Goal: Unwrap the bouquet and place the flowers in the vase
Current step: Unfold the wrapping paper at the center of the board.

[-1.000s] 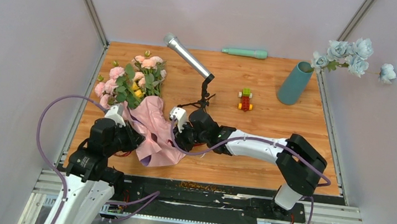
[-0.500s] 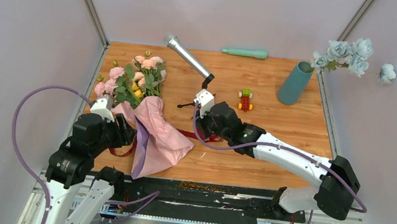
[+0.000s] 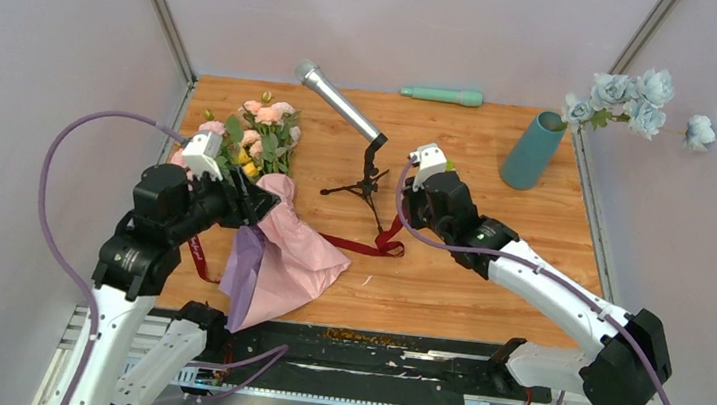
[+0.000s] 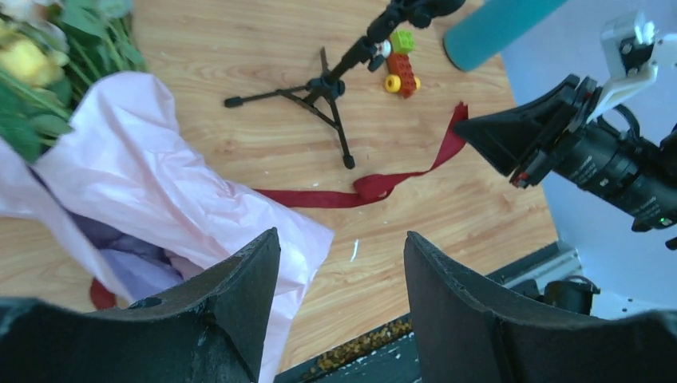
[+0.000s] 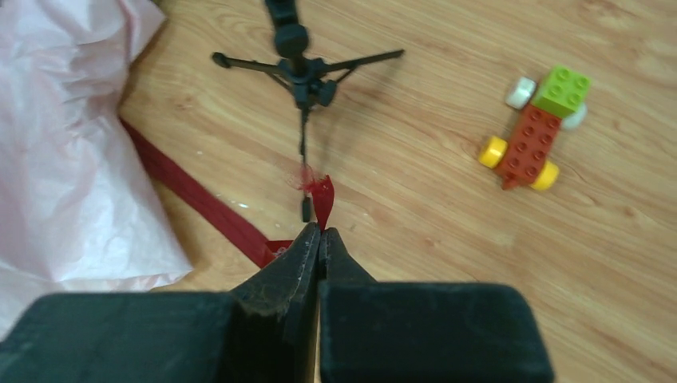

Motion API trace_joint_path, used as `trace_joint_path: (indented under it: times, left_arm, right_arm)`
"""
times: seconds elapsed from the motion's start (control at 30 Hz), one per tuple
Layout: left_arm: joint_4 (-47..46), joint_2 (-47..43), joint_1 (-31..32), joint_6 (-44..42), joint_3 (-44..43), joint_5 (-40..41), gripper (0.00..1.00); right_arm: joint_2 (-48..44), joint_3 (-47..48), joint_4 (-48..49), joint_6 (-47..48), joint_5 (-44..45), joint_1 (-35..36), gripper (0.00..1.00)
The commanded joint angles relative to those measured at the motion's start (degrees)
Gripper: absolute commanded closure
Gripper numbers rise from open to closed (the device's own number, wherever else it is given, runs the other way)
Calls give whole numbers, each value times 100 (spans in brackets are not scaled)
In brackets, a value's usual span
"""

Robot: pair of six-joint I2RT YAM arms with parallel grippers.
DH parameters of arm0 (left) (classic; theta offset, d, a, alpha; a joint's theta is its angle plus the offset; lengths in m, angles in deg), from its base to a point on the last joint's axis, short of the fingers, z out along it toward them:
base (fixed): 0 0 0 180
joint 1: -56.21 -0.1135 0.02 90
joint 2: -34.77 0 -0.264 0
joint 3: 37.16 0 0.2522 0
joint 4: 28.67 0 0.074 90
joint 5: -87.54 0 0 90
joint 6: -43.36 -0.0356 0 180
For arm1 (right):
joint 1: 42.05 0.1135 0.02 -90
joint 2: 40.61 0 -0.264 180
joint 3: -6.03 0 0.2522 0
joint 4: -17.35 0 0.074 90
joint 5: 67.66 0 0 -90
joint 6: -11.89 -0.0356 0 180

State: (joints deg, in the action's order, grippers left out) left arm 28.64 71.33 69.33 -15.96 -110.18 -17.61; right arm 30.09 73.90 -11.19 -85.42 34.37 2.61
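Note:
The bouquet lies at the left of the table, its flowers [image 3: 259, 139] pointing to the back and its pink paper wrap [image 3: 294, 248] spread loose toward the front. The dark red ribbon [image 3: 362, 247] trails from under the wrap to my right gripper [image 3: 401, 217], which is shut on the ribbon's end [image 5: 323, 196] well above the wood. My left gripper [image 4: 342, 235] hovers open over the wrap [image 4: 152, 187], holding nothing. The teal vase [image 3: 533, 149] stands at the back right, apart from both arms.
A microphone [image 3: 337, 102] on a black tripod [image 3: 367, 181] stands between the bouquet and my right gripper. A brick toy car [image 5: 536, 136] sits right of the tripod. A mint-green rod [image 3: 442, 96] lies along the back edge. Pale blue flowers [image 3: 629, 94] hang beside the vase.
My right gripper has drawn the ribbon out from the wrap, moving right and back. My left gripper has opened, let go of the wrap and risen. The paper has fallen open.

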Motion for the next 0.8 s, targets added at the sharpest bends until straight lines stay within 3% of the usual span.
trace_joint_path:
  times: [0.0,0.17,0.37,0.4,0.53,0.63,0.77]
  left_arm:
    - [-893,207,1,336,716,-765,34]
    - [-1160,271,-2,325,1653,-790,32]
    - [-1108,73,-3,350,2420,-286,29]
    - [-1106,1,-3,381,2543,-110,29]
    - [-977,-423,-3,512,2876,450,25]
    - [-1016,-597,-3,685,3204,624,22]
    - [-1184,-856,-3,933,3467,792,15]
  right_arm:
    - [-196,-173,-124,-410,174,-541,100]
    - [-7,-268,-121,-622,282,-1255,100]
    - [301,-145,-330,-772,688,-2062,98]
    - [327,-80,-432,-696,787,-2089,90]
    - [108,-109,-470,-381,628,-2080,34]
    - [-247,-270,-285,-237,20,-1997,26]
    - [-695,-495,133,-48,-977,-1607,23]
